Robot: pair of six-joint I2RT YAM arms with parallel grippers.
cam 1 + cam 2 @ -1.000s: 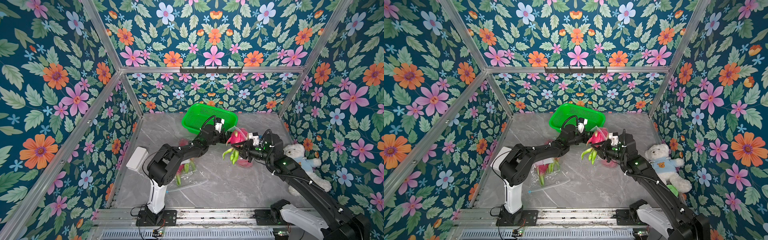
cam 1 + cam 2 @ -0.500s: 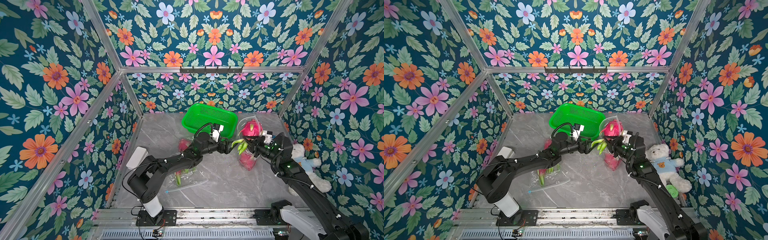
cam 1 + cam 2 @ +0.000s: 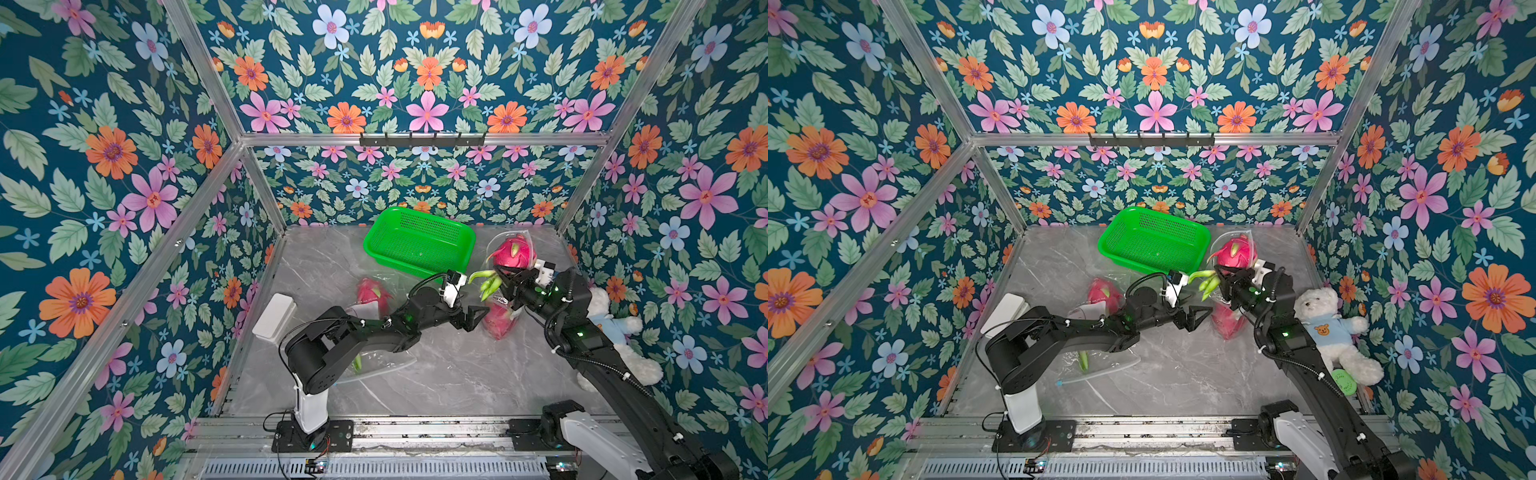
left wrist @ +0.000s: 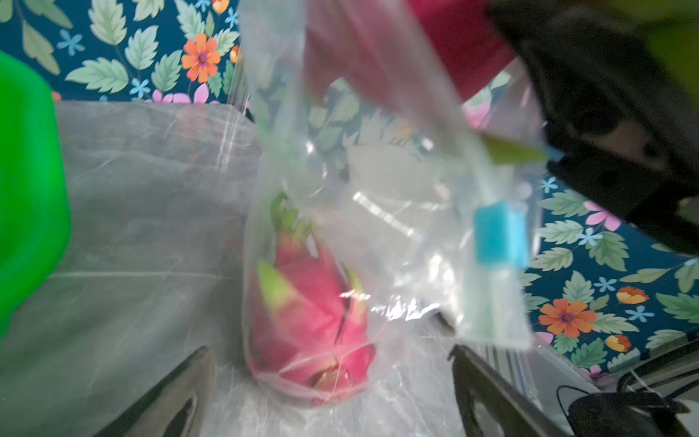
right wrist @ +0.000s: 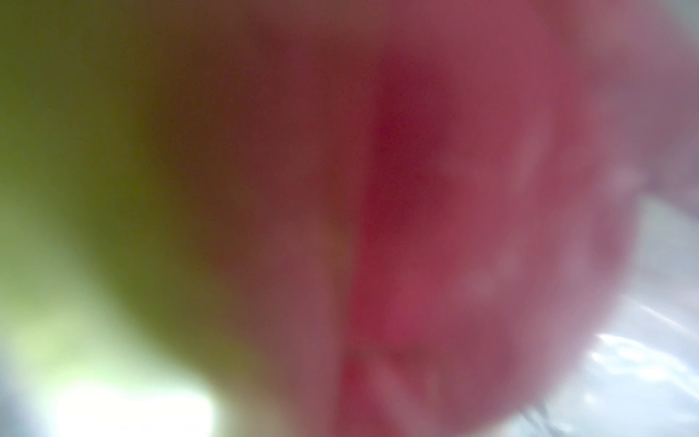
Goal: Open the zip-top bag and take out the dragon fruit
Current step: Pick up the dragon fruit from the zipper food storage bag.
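Your left gripper (image 3: pixel 480 319) stands spread beside the zip-top bag (image 4: pixel 397 170), whose bagged dragon fruit (image 4: pixel 310 314) hangs above the table (image 3: pixel 436 374), while the right gripper (image 3: pixel 500 277) pinches a raised dragon fruit (image 3: pixel 510 251) near the basket (image 3: pixel 415 239); expect heavy, firm fruit under slick film, so grip the body, not the floppy scales

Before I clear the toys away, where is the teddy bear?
In both top views the teddy bear lies along the table's right edge, close beside the right arm.
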